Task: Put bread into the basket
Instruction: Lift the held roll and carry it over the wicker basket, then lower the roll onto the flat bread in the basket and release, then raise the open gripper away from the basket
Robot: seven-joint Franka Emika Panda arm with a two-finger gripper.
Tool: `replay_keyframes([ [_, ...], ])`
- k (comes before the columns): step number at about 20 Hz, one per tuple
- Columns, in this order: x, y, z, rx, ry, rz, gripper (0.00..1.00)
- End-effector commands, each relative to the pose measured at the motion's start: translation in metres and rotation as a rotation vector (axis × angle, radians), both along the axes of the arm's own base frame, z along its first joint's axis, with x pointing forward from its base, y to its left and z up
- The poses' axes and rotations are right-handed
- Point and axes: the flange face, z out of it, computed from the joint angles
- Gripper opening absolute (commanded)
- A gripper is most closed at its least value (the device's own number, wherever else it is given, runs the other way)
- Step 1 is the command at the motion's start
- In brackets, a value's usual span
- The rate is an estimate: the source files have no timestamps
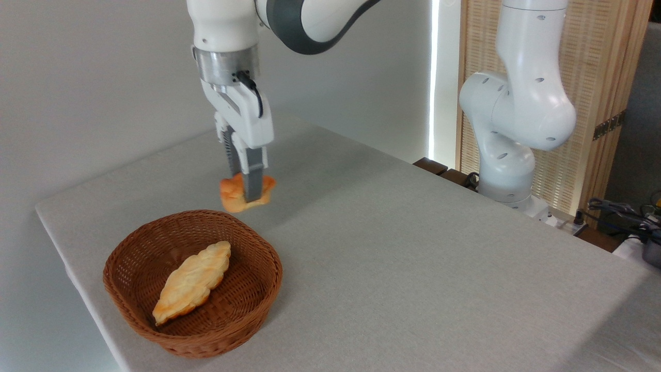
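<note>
1. A round brown wicker basket (261,289) sits on the table (413,258) near its left front corner.
2. Inside the basket lies a long pale-yellow leaf-shaped pastry (193,281), slanting from lower left to upper right.
3. Just behind the basket's far rim, the bread (231,192), a small orange-golden bun, hangs in the air, lifted off the table and tilted.
4. The gripper (246,191) points straight down and is closed on the bread; one dark finger (253,181) crosses the front of the bun, the other sits behind it.
5. The bread is over the basket's far edge or just beyond it; which of the two cannot be told from this angle.
6. The white arm (516,113) rises from its base at the table's right rear edge and arches over to the gripper.
7. Behind the base stands a slatted wooden screen (594,62), and cables (619,212) lie at the far right.
</note>
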Motion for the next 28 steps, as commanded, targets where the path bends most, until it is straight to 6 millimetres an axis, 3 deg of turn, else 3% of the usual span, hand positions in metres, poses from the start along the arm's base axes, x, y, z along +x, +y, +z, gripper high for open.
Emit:
replay_keyframes([
  [1,0.035,-0.001,-0.014,-0.036,-0.079,0.028,0.52],
  [4,0.051,-0.002,-0.025,-0.065,-0.139,0.052,0.56],
  [7,0.062,0.001,-0.048,-0.059,-0.126,0.062,0.99],
  [11,0.074,0.0,-0.067,-0.054,-0.152,0.067,1.0],
  [18,0.074,0.0,-0.066,-0.054,-0.154,0.066,1.0],
  [19,0.074,0.002,-0.06,-0.06,-0.163,0.075,1.0],
  [24,0.06,0.009,0.011,-0.067,-0.131,0.092,1.0],
  [28,0.044,0.011,0.042,-0.048,-0.019,0.106,1.0],
])
